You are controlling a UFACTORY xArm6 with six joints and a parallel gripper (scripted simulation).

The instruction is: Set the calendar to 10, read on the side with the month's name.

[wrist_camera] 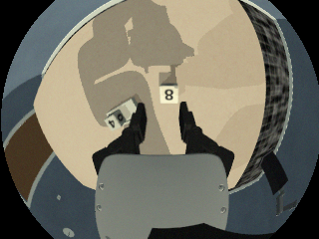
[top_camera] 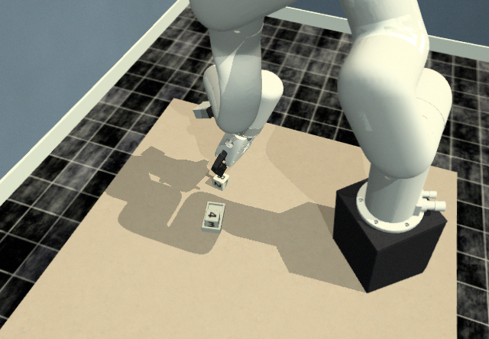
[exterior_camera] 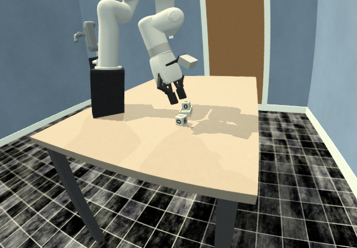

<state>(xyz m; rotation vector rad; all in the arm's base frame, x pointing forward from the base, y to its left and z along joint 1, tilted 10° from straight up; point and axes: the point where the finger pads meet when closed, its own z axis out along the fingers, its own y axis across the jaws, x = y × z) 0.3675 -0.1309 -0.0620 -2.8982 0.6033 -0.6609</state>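
A small pale tray lies flat on the table with one white cube (top_camera: 213,214) in it, a 4 on its top face. In the exterior view that cube (exterior_camera: 186,105) shows a 0 on its side. The second white cube (top_camera: 220,181) stands loose on the table just beyond the tray, with a 2 on one side. It shows an 8 on top in the wrist view (wrist_camera: 169,95). My gripper (top_camera: 219,166) hangs tilted a little above the loose cube, half open and empty. In the wrist view the tray (wrist_camera: 119,118) is partly hidden behind the left finger.
The arm's black base block (top_camera: 385,237) stands at the table's right side. The loose cube (exterior_camera: 181,120) and the tray (exterior_camera: 185,112) are close together near the table's middle. A brown door (exterior_camera: 235,27) is behind the table.
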